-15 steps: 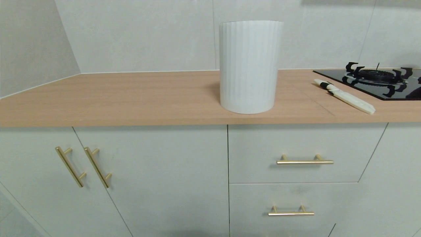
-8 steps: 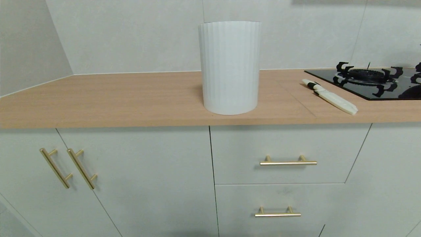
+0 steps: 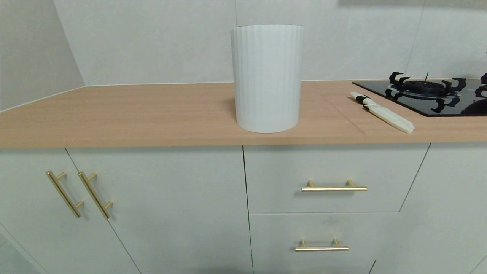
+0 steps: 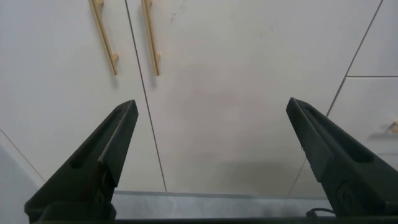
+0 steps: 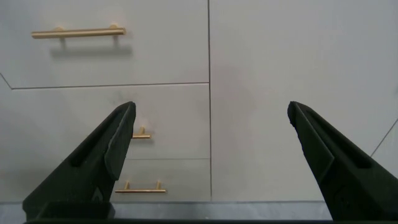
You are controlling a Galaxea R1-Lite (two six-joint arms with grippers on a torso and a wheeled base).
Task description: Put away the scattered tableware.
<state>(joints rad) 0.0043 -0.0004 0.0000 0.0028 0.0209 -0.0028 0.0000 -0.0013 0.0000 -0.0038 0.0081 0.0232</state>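
**Head view.** Looking down on a wooden bench [image 3: 133,114] running over pale cabinets. Noting a tall white ribbed container [image 3: 266,78] standing upright near the bench's front edge. Finding the knife [image 3: 382,112] lying flat on the bench, well apart from the container on the robot's right and just beside the near corner of a black hob [image 3: 430,95]. Pale blade pointing toward the front edge, black-banded handle toward the wall. Appearing to touch neither container nor hob. Below the bench, picking out a pair of gold door handles [image 3: 78,194] on the left. On the right, logging an upper drawer handle [image 3: 334,187] and a lower drawer handle [image 3: 321,248].

**Left wrist view.** Facing the cabinet fronts below bench level. Catching the left gripper [image 4: 210,106] with its dark fingers [image 4: 106,155] spread wide: released, grasping nothing. Seeing the pair of door handles on the panels beyond, and drawer seams off to one side.

**Right wrist view.** Facing the drawer stack. Catching the right gripper [image 5: 210,107] likewise spread wide, released, holding nothing. Making out the upper drawer handle in full and the lower one partly hidden behind a finger. Also picking up a third drawer handle [image 5: 140,186] sitting beneath those two.
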